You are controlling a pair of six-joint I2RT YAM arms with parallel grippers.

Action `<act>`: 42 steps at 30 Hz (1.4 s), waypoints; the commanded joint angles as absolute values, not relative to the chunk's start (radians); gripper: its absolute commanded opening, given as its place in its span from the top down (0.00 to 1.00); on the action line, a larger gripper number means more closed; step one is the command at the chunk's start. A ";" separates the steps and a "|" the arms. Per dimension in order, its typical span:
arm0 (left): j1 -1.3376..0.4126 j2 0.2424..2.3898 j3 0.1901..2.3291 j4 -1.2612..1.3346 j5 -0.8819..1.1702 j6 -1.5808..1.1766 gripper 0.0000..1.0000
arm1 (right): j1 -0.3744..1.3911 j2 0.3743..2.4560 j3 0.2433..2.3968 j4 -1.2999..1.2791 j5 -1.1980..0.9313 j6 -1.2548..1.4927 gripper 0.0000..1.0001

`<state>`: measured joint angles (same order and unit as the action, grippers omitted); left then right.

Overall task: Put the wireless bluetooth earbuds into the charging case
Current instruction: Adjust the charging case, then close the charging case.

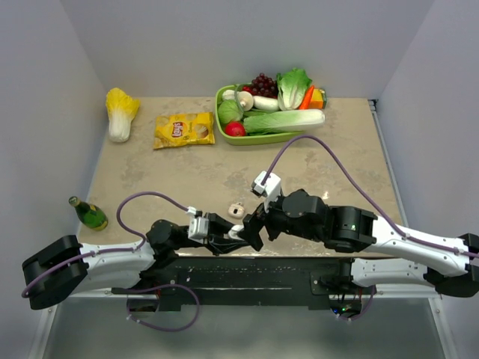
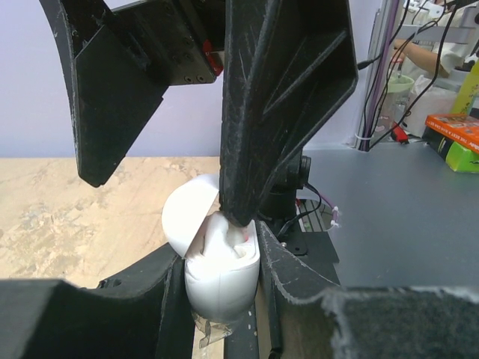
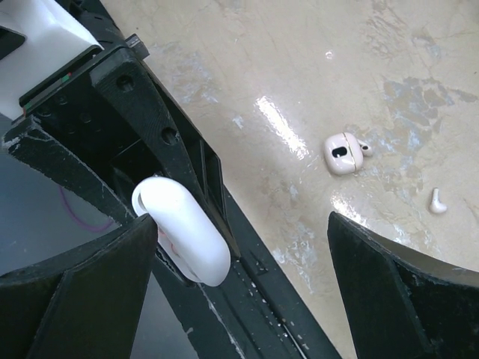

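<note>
The charging case is a white oval pebble standing upright, lid swung open to the left. My left gripper is shut on its body, just inside the table's near edge. My right gripper hangs over it, open wide. One of its fingertips presses down into the case's open top, on a small white lump that I cannot make out. In the right wrist view the case's lid sits against the left finger. One loose white earbud lies on the table.
A small cream rounded piece with a dark slot lies on the table just beyond the grippers. Farther off are a green bottle, a chips bag, a cabbage and a green tray of toy vegetables.
</note>
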<state>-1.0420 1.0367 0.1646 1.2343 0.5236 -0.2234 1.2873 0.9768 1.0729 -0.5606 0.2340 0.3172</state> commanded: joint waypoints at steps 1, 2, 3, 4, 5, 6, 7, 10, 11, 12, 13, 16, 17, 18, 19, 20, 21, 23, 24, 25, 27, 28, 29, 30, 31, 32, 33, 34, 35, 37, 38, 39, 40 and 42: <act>-1.060 1.017 0.176 1.359 0.522 -0.184 1.00 | 1.267 0.917 1.086 -0.515 0.212 0.272 0.04; -1.061 1.017 0.178 1.356 0.515 -0.184 1.00 | 1.267 0.899 1.091 -0.512 0.204 0.270 0.04; -1.060 1.019 0.178 1.353 0.512 -0.180 1.00 | 1.267 0.890 1.095 -0.506 0.198 0.270 0.04; -1.060 1.020 0.179 1.348 0.508 -0.178 1.00 | 1.267 0.879 1.104 -0.503 0.198 0.270 0.04; -1.061 1.022 0.183 1.344 0.506 -0.176 1.00 | 1.267 0.858 1.108 -0.499 0.204 0.276 0.04; -1.060 1.023 0.183 1.344 0.508 -0.175 1.00 | 1.267 0.844 1.109 -0.497 0.204 0.281 0.04; -1.061 1.023 0.184 1.347 0.506 -0.175 1.00 | 1.267 0.832 1.109 -0.495 0.222 0.285 0.04; -1.061 1.026 0.186 1.350 0.509 -0.176 1.00 | 1.266 0.808 1.101 -0.499 0.311 0.302 0.06; -1.060 1.026 0.186 1.348 0.509 -0.176 1.00 | 1.266 0.808 1.098 -0.500 0.346 0.313 0.07; -1.060 1.026 0.187 1.348 0.512 -0.176 1.00 | 1.266 0.821 1.098 -0.515 0.356 0.316 0.07; -1.061 1.023 0.187 1.348 0.512 -0.176 1.00 | 1.266 0.833 1.103 -0.526 0.368 0.322 0.09; -1.061 1.022 0.189 1.350 0.517 -0.176 1.00 | 1.266 0.876 1.109 -0.561 0.377 0.334 0.13; -1.060 1.022 0.192 1.350 0.518 -0.176 1.00 | 1.266 0.882 1.109 -0.563 0.374 0.337 0.14; -1.061 1.022 0.192 1.353 0.520 -0.176 1.00 | 1.267 0.891 1.109 -0.566 0.371 0.337 0.16; -1.062 1.022 0.190 1.359 0.523 -0.176 1.00 | 1.266 0.902 1.111 -0.566 0.365 0.334 0.17; -1.060 1.022 0.190 1.362 0.523 -0.176 1.00 | 1.267 0.908 1.114 -0.569 0.359 0.333 0.18; -1.060 1.020 0.192 1.365 0.523 -0.176 1.00 | 1.266 0.913 1.114 -0.565 0.344 0.328 0.19; -1.060 1.020 0.192 1.365 0.525 -0.176 1.00 | 1.267 0.923 1.117 -0.563 0.330 0.319 0.20; -1.061 1.019 0.192 1.367 0.523 -0.176 1.00 | 1.267 0.926 1.118 -0.557 0.322 0.318 0.21; -1.062 1.022 0.193 1.365 0.522 -0.175 1.00 | 1.267 0.928 1.117 -0.551 0.308 0.305 0.21; -1.061 1.025 0.195 1.365 0.520 -0.173 1.00 | 1.267 0.931 1.114 -0.540 0.270 0.293 0.23; -1.060 1.028 0.196 1.364 0.517 -0.173 1.00 | 1.267 0.934 1.111 -0.538 0.240 0.285 0.24; -1.060 1.028 0.196 1.365 0.515 -0.173 1.00 | 1.267 0.937 1.109 -0.534 0.224 0.281 0.24; -1.060 1.031 0.196 1.365 0.511 -0.172 1.00 | 1.267 0.940 1.109 -0.534 0.212 0.278 0.26; -1.061 1.031 0.198 1.364 0.509 -0.172 1.00 | 1.267 0.942 1.106 -0.532 0.201 0.275 0.27; -1.062 1.031 0.198 1.365 0.506 -0.172 1.00 | 1.267 0.945 1.106 -0.532 0.190 0.270 0.27; -1.060 1.032 0.199 1.365 0.502 -0.170 1.00 | 1.267 0.949 1.106 -0.534 0.186 0.268 0.28; -1.061 1.032 0.199 1.365 0.499 -0.170 1.00 | 1.267 0.951 1.104 -0.535 0.186 0.265 0.28; -1.062 1.034 0.199 1.365 0.496 -0.170 1.00 | 1.267 0.948 1.101 -0.537 0.189 0.265 0.28; -1.061 1.035 0.199 1.365 0.488 -0.170 1.00 | 1.267 0.942 1.098 -0.535 0.201 0.271 0.28; -1.062 1.037 0.199 1.364 0.479 -0.170 1.00 | 1.267 0.937 1.095 -0.535 0.216 0.278 0.28; -1.062 1.037 0.198 1.362 0.474 -0.172 1.00 | 1.267 0.924 1.086 -0.534 0.224 0.279 0.26; -1.062 1.038 0.196 1.364 0.465 -0.175 1.00 | 1.267 0.916 1.083 -0.534 0.250 0.290 0.24; -1.060 1.045 0.195 1.352 0.405 -0.202 1.00 | 1.267 0.896 1.074 -0.549 0.425 0.330 0.15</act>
